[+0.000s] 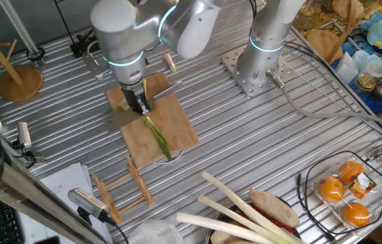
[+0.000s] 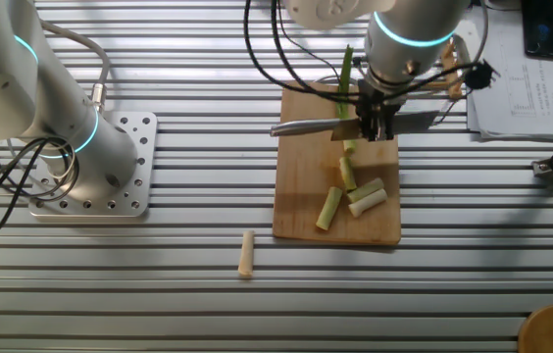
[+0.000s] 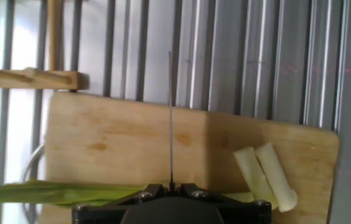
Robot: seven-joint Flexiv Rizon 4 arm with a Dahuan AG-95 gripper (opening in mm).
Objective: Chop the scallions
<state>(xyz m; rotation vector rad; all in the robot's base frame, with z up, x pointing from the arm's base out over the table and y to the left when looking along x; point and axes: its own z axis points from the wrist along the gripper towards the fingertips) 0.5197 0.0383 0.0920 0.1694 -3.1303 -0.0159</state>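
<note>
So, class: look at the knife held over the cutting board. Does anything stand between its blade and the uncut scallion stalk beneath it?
Nothing visible does. The knife held by the gripper lies straight across the scallion stalk on the cutting board. The cut pieces lie on the board to one side of the blade, clear of its line.
</note>
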